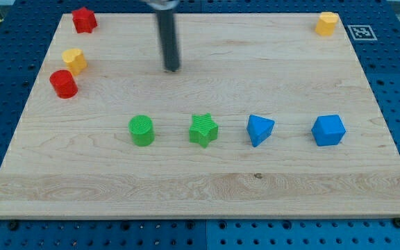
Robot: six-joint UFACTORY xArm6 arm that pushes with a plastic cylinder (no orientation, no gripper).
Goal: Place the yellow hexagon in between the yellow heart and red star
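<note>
The yellow hexagon [326,23] sits at the board's top right corner. The yellow heart [74,61] lies near the left edge, with the red star [84,20] above it at the top left corner. My tip [171,69] is on the board in the upper middle, right of the yellow heart and far left of the yellow hexagon. It touches no block.
A red cylinder [64,84] sits just below the yellow heart. A row across the middle holds a green cylinder [142,130], a green star [203,130], a blue triangle [260,129] and a blue cube-like block [328,130]. The wooden board [200,201] rests on a blue pegboard.
</note>
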